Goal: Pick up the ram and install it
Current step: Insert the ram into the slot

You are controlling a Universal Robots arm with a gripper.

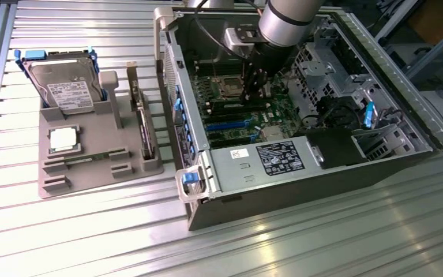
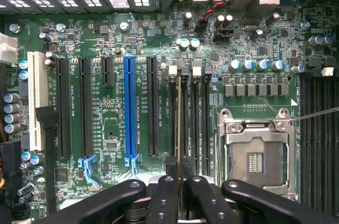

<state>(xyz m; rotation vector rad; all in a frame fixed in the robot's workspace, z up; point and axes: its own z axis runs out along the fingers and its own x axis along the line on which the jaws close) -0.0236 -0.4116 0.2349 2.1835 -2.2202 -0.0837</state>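
Observation:
The ram [image 2: 179, 118] is seen edge-on as a thin green stick. It stands upright over the row of black memory slots [image 2: 197, 113] beside the open CPU socket [image 2: 254, 155]. My gripper [image 2: 179, 173] is shut on the middle of it, with one black finger [image 2: 162, 197] on each side. In the exterior view the gripper [image 1: 252, 95] reaches down inside the open computer case [image 1: 206, 190], just over the green motherboard [image 1: 233, 124] next to the CPU socket [image 1: 225, 85]. I cannot tell whether the stick's lower edge touches a slot.
A grey tray [image 1: 75, 179] at the exterior view's left holds a hard drive [image 1: 67, 86], a square silver CPU chip [image 1: 62, 139] and an upright expansion card [image 1: 143, 124]. Inside the case are the power supply [image 1: 271, 158] and drive cages [image 1: 337, 69]. A blue expansion slot [image 2: 129, 107] lies near the ram.

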